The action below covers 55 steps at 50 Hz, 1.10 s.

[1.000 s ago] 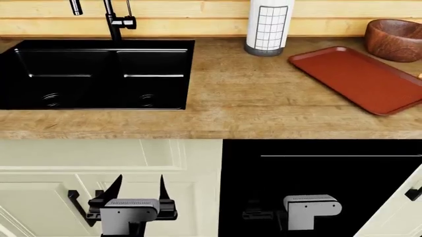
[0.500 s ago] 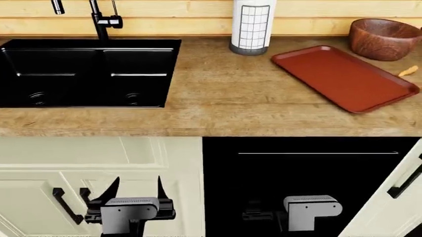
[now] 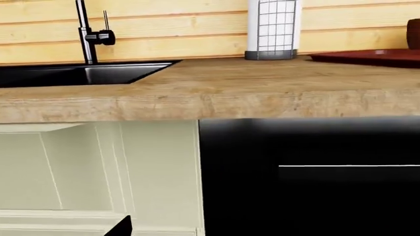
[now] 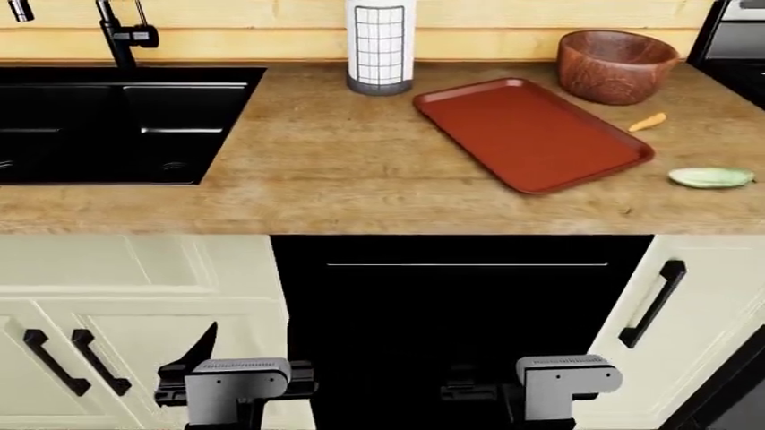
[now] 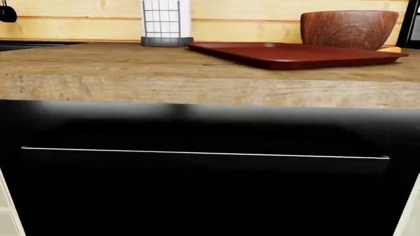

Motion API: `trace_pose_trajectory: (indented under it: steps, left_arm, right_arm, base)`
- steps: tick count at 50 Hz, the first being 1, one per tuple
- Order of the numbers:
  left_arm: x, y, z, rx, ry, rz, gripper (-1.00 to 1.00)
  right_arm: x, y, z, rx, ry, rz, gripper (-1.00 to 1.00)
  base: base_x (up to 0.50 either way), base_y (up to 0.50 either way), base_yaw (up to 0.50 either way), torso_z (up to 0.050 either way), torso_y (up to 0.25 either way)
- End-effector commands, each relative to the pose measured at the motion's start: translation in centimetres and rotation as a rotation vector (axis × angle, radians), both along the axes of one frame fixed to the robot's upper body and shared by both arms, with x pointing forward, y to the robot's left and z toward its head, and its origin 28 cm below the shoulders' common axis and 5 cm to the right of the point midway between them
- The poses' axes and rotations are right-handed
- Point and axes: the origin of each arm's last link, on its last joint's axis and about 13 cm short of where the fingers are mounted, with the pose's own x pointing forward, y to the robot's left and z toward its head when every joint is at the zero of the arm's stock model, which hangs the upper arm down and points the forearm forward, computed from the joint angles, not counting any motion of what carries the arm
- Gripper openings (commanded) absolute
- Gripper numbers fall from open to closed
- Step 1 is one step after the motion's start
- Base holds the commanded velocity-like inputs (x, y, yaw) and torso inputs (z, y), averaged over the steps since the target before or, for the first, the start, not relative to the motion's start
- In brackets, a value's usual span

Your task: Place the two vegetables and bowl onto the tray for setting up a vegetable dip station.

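The dark red tray [image 4: 526, 134] lies at an angle on the wooden counter [image 4: 322, 179]. The brown wooden bowl [image 4: 615, 64] stands on the counter behind its far right corner. The orange carrot [image 4: 647, 122] lies on the counter right of the tray. The green cucumber [image 4: 710, 177] lies nearer the front edge, further right. Both grippers hang low in front of the cabinets, far below the counter. My left gripper [image 4: 247, 348] is open and empty; one finger [image 3: 121, 227] shows. My right gripper [image 4: 468, 387] is lost against the black panel. The tray [image 5: 295, 51] and bowl [image 5: 347, 28] also show in the right wrist view.
A white wire-framed cylinder [image 4: 380, 45] stands behind the tray's left corner. A black sink [image 4: 107, 121] with a faucet [image 4: 125, 36] is at the left. A black appliance front [image 4: 460, 313] sits below the counter, between cream cabinet doors [image 4: 132, 305]. A dark appliance [image 4: 732, 45] stands at the far right.
The view has swung to the right: sink, cylinder, tray and bowl slid left in the head view, and the cucumber came into view. The arms keep their pose.
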Motion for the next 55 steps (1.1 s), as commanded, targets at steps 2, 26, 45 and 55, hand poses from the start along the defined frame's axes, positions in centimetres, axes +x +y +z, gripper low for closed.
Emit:
trace_pose_trajectory:
  steps: [2, 26, 45, 55]
  left_arm:
    - [-0.09, 0.03, -0.05, -0.003, 0.003, 0.001, 1.0]
    - [-0.33, 0.22, -0.13, -0.014, 0.001, 0.005, 1.0]
    - [-0.43, 0.29, -0.08, -0.016, -0.002, 0.007, 1.0]
    - [-0.46, 0.45, -0.2, -0.022, 0.0, 0.011, 1.0]
  right_arm:
    - [-0.05, 0.03, 0.01, 0.0, 0.0, 0.002, 1.0]
    - [-0.34, 0.21, 0.17, 0.01, -0.018, 0.023, 1.0]
    - [-0.3, 0.3, 0.25, 0.008, -0.026, 0.032, 1.0]
    - [-0.36, 0.44, 0.23, 0.014, -0.017, 0.03, 1.0]
  base:
    - [-0.08, -0.5, 0.0, 0.0, 0.0]
    - [-0.08, -0.5, 0.0, 0.0, 0.0]
    - [0.0, -0.5, 0.0, 0.0, 0.0]
    - [0.0, -0.49, 0.0, 0.0, 0.0]
